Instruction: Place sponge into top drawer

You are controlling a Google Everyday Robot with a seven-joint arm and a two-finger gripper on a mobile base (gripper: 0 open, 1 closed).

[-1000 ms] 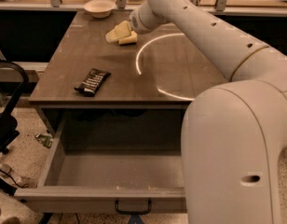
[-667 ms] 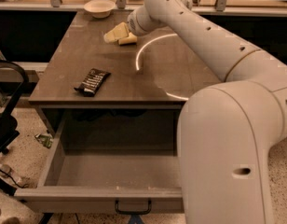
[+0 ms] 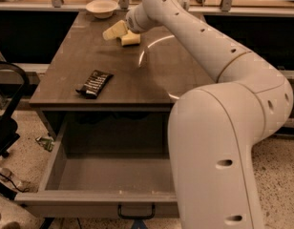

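Leftward is where the broad near section of my arm [image 3: 223, 142] has shifted since a second ago, so it now covers more of the right side of the top drawer [image 3: 80, 205]. My hand has hardly moved and stays low at the sponge.

Nearest the camera, the top drawer stands pulled fully out. It is a wide, shallow grey box with nothing showing inside it and a dark pull handle [image 3: 136, 213] at the middle of its front panel. My arm rises in front of the drawer's right half and hides that part.

Directly above the back of the drawer lies the brown bench [image 3: 80, 56]. A black snack bar wrapper [image 3: 94, 83] lies on it just past the drawer, above its left side.

Well beyond the drawer, toward the far end of the bench, my hand [image 3: 119, 34] is a little above the surface beside the sponge [image 3: 131, 39], a small pale yellow block touching or nearly touching it. The hand is not gripping the sponge, but I cannot tell whether it is open or closed.

Farthest from the drawer, a white bowl [image 3: 102, 7] sits at the far edge.

My judgement is that the pickup is still under way. The sponge has not been lifted, and the whole carry back to the open drawer remains.
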